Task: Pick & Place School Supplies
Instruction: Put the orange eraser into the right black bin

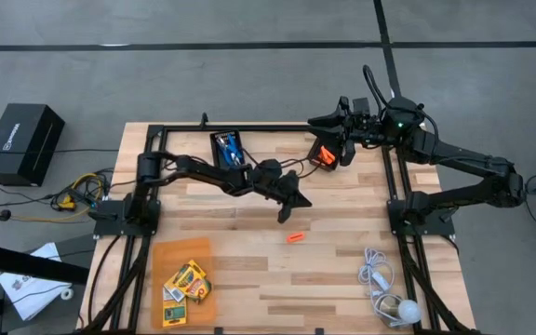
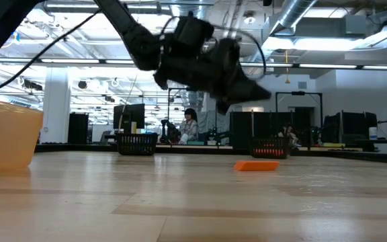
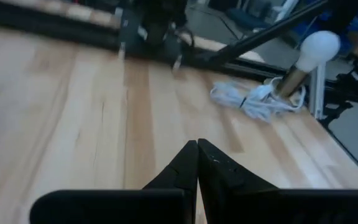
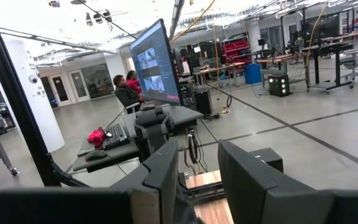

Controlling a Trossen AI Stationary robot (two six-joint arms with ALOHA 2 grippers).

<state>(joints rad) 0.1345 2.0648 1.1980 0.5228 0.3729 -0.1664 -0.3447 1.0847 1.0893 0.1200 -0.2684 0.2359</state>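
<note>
Left arm is reaching from its base at the table's left edge diagonally out toward the middle, forearm angled down, left gripper point(image 1: 283, 216) hanging above the bare wood planks. In the left wrist view its two dark fingers point(image 3: 185, 169) are pressing tip to tip, fully closed, gripping nothing.

Right arm is folding back from its base on the right edge, elbow out past the table, wrist up at the far edge. Right gripper point(image 1: 328, 120) is pointing out into the room; fingers point(image 4: 166, 168) are standing partly apart with a clear gap, nothing between them.

Small stubby orange piece point(image 1: 294, 237) is lying flat on the wooden table point(image 1: 342, 270), just nearer than the left gripper tip, not touching it. Yellow-and-green crayon boxes point(image 1: 186, 283) are sitting on the translucent orange tray point(image 1: 166, 256) at the near left corner. Blue-handled scissors-like tool point(image 1: 230, 149) is lying in the black mesh bin point(image 1: 220, 140) at the far edge. More orange pieces point(image 1: 323, 154) are sitting in a second bin near the right wrist.

White cord with round bulb point(image 1: 389, 296) is coiling at the near right corner.
</note>
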